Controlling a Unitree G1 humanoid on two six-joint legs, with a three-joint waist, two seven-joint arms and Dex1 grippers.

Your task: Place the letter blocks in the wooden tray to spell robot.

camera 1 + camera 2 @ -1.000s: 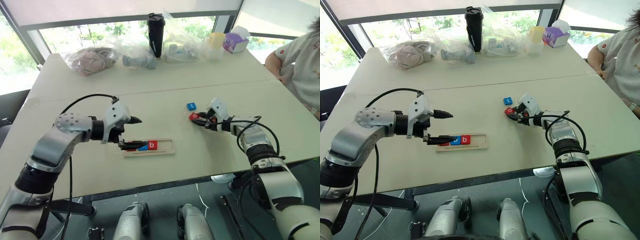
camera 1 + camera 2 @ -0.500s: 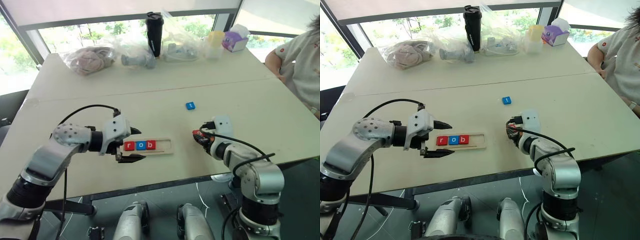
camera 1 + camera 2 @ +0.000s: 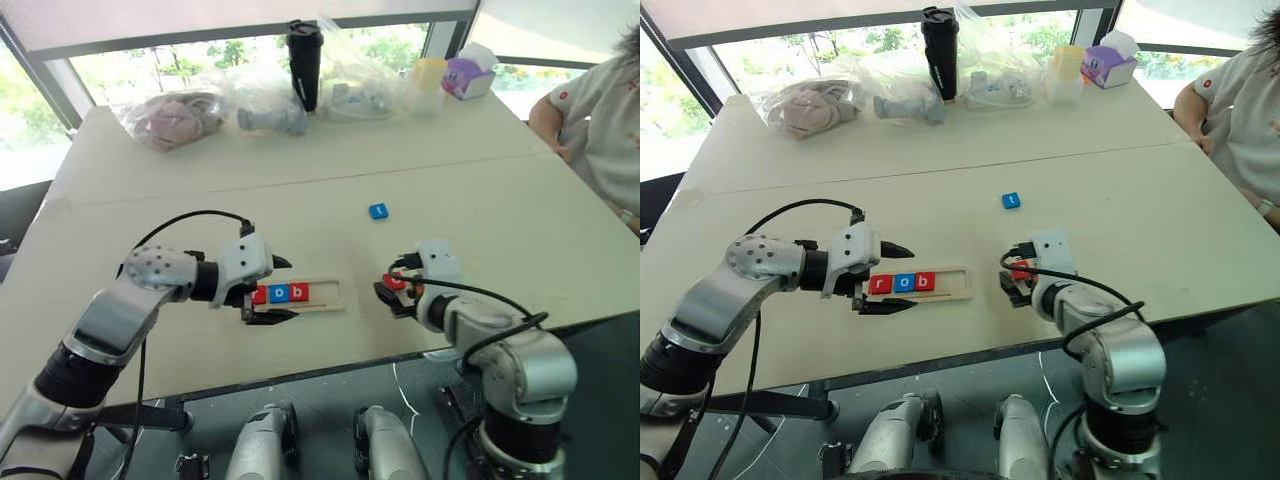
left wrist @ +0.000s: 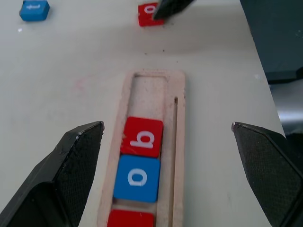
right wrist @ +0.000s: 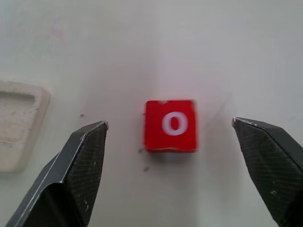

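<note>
The wooden tray [image 3: 336, 295] lies near the table's front edge. It holds three letter blocks in a row: red r [image 3: 259, 294], blue o [image 3: 278, 293] and red b [image 3: 297, 292]; the slots at its right end are bare. My left gripper [image 3: 291, 288] hovers open over the tray's left end, one finger on each side. A red o block [image 5: 170, 125] lies flat on the table just right of the tray, between the open fingers of my right gripper [image 3: 394, 284], untouched. A blue t block [image 3: 378, 211] lies farther back.
A person [image 3: 600, 110] sits at the table's right side. Along the far edge stand a black tumbler [image 3: 303, 60], plastic bags [image 3: 180, 115], a yellow cup [image 3: 430, 75] and a purple box [image 3: 470, 78]. The table's front edge runs close behind both grippers.
My right gripper carried the red o block from beside the blue t block to just right of the tray, then opened and let it go. The left gripper stayed open by the tray.
</note>
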